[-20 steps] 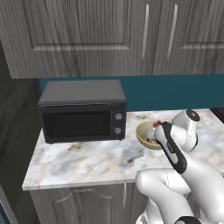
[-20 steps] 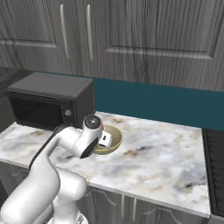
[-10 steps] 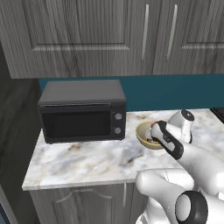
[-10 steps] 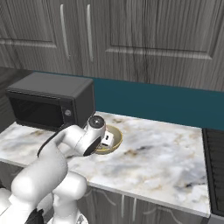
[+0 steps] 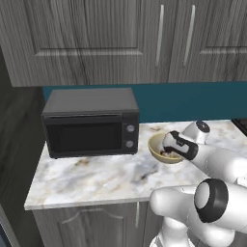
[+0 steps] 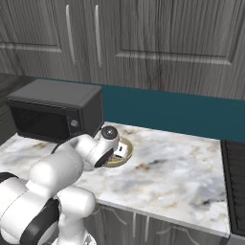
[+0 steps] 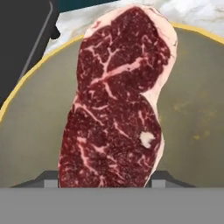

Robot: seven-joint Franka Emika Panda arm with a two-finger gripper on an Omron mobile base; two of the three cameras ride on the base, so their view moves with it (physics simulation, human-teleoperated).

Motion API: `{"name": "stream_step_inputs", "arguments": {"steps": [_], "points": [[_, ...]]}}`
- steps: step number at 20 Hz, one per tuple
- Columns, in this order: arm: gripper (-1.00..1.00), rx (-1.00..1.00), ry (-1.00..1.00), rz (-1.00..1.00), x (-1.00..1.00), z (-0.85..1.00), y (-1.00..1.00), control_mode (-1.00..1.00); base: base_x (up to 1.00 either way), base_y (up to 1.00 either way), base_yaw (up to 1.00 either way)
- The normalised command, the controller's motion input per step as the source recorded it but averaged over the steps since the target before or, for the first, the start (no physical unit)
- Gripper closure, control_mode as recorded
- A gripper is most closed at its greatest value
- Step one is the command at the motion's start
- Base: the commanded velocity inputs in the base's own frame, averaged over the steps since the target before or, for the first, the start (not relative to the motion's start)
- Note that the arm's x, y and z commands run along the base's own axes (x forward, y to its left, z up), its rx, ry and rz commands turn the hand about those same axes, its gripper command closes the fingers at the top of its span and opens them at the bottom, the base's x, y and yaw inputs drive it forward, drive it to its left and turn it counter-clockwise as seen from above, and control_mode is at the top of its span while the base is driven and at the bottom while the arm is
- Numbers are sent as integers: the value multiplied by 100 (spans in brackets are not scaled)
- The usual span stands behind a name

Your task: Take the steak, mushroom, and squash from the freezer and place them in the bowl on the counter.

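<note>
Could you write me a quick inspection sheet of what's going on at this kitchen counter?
Surface: marbled counter, white-grey with brown flecks.
Job's things: steak between the gripper's fingers, over the inside of the bowl; whether it touches the bottom cannot be told. The bowl stands on the counter just right of the microwave.
Clutter: nothing seen.
Grippers: gripper reaches into the bowl, closed on the steak.
Cables: nothing seen.
Surroundings: black microwave on the counter, grey wood-grain wall cabinets above, teal back wall, dark stovetop edge at far right.
</note>
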Motion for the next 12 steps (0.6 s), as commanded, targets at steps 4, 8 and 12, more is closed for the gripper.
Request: {"name": "stream_step_inputs", "arguments": {"steps": [4,8,12], "points": [[-100,0,0,0,23,-15,-4,-100,0,0,0],[-100,1,0,0,1,-9,-5,-100,0,0,0],[-100,0,-4,0,-8,0,0,-100,0,0,0]]}}
